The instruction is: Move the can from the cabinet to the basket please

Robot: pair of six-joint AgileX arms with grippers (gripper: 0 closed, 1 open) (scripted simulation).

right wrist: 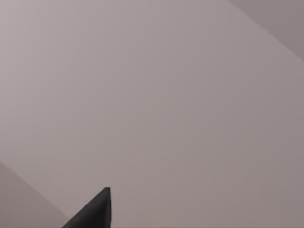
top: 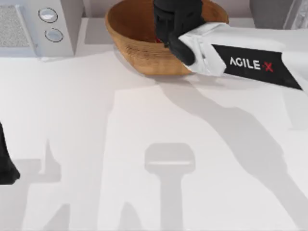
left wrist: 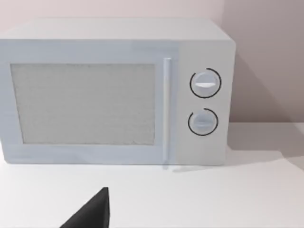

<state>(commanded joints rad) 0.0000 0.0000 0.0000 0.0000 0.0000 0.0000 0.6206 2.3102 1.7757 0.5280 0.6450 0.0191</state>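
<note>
One light, stiff, slippery can (top: 158, 41), best gripped round its sides, sits beneath right claw (top: 169, 33); grip unclear.

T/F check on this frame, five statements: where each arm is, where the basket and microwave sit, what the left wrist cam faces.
1. The right arm reaches over the basket. True; its black gripper end hangs above the basket's inside, with a sliver of red just under it.
2. The basket sits at the near edge of the table. False; it is at the far edge, near the middle.
3. The microwave stands at the table's far left. True.
4. The left arm is working at the basket. False; it sits parked at the table's left edge.
5. The left wrist view faces the basket. False; it faces the microwave's door and two knobs.
</note>
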